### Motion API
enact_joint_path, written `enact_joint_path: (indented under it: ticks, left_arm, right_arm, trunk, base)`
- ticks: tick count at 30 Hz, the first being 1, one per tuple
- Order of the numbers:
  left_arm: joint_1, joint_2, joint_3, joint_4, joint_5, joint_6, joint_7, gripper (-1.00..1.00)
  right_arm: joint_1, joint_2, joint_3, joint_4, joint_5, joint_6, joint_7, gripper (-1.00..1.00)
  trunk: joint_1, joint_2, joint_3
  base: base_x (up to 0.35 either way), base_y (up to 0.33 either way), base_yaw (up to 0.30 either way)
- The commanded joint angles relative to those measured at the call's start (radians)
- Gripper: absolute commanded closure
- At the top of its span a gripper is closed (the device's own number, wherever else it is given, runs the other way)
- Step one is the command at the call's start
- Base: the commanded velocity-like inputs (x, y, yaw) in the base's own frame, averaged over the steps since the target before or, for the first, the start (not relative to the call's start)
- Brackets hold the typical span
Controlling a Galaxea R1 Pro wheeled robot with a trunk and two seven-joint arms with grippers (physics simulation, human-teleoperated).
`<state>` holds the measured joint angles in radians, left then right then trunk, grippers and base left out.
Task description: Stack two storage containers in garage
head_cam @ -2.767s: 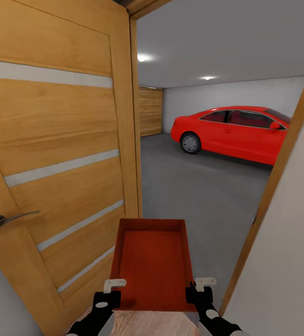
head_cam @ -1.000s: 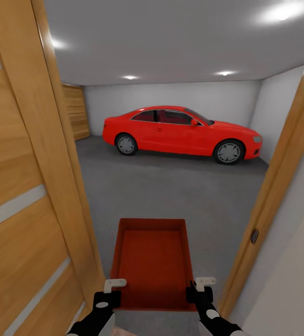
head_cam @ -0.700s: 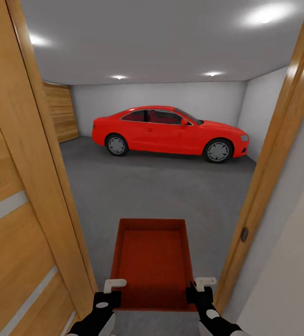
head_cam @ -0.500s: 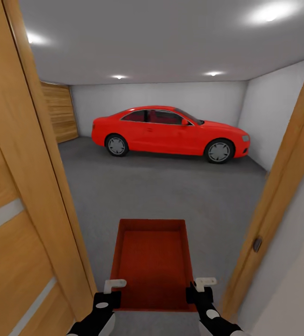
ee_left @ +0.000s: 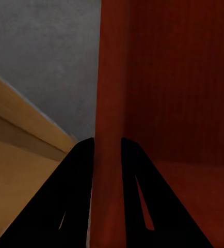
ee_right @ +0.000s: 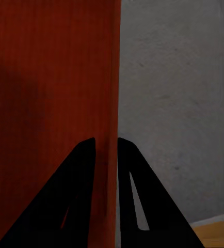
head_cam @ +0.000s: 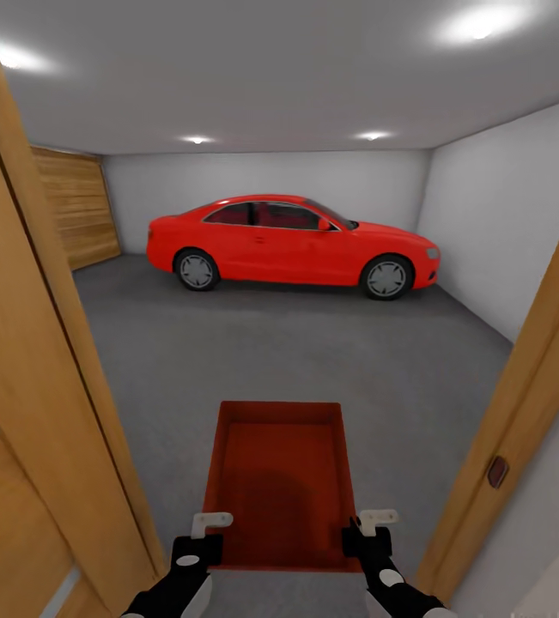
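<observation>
An orange-red storage container (head_cam: 281,481) hangs in front of me, open top up, above the dark grey garage floor (head_cam: 313,360). My left gripper (head_cam: 209,525) is shut on its left wall near the close corner, and my right gripper (head_cam: 372,524) is shut on its right wall. The left wrist view has the thin ribbed container wall (ee_left: 108,103) pinched by the black fingers (ee_left: 76,175). Likewise the right wrist view has the container wall (ee_right: 112,77) clamped by the fingers (ee_right: 83,170). The second container is out of view.
I stand in a doorway: the open wooden door (head_cam: 21,386) is close on the left, the door frame (head_cam: 519,412) close on the right. A red car (head_cam: 292,242) is parked across the back by the white wall. Wooden plank doors (head_cam: 77,206) are at the far left.
The view has advanced through the doorway and turned, so the door has slid off to the left and more of the garage shows. The container stays held between both grippers.
</observation>
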<state>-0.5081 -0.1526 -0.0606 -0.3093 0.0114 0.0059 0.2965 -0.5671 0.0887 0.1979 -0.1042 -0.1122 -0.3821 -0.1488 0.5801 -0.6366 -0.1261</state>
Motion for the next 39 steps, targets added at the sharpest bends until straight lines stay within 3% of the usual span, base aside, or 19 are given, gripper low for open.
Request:
enact_joint_path:
  ticks: [1,14,23,39]
  left_arm:
    - [0.0,0.006,-0.012,0.003,0.01,0.002,0.013,1.0]
    - [0.0,0.006,-0.012,0.005,0.01,0.002,0.013,1.0]
    - [0.0,0.006,-0.012,0.004,0.01,0.002,0.013,1.0]
    - [0.0,0.006,-0.011,0.005,0.013,0.003,0.013,1.0]
  right_arm:
    - [-0.002,0.0,-0.009,-0.002,0.0,-0.095,-0.003,1.0]
    - [-0.002,0.0,-0.009,-0.002,0.0,-0.095,-0.003,1.0]
    - [-0.002,0.0,-0.009,-0.002,0.0,-0.095,-0.003,1.0]
    - [-0.002,0.0,-0.009,-0.002,0.0,-0.095,-0.003,1.0]
  trunk:
    - [0.0,-0.002,-0.002]
    - [0.0,-0.002,-0.002]
    - [0.0,-0.002,-0.002]
    - [0.0,-0.002,-0.002]
  base:
    - [0.009,0.005,-0.241]
    - [0.009,0.004,-0.236]
    - [0.193,0.167,-0.021]
    - [0.053,0.01,0.0]
